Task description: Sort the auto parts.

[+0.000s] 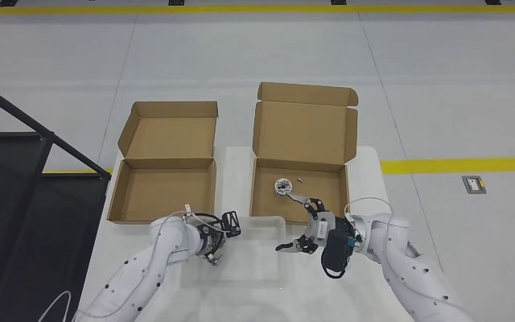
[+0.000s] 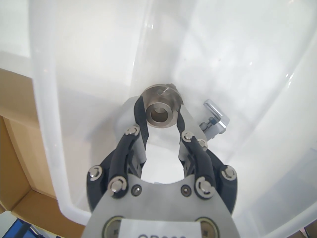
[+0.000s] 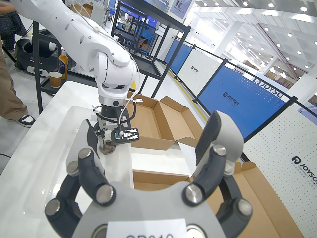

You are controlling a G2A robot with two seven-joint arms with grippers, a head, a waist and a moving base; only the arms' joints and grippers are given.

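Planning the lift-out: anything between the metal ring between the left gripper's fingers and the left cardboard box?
Yes. The left gripper is closing on the metal ring low inside the white bin, whose wall rises between it and the cardboard box. Nothing else visible blocks that side; the chrome part lies on the ring's other side.

left end effector [image 2: 160, 115]: closing on metal bushing [image 2: 162, 95], pointing down | right end effector [image 3: 153, 134]: wide open

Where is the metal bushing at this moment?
Left wrist view: the metal bushing is between the left pincer's closing fingers inside the translucent white bin, a small chrome part lying beside it.
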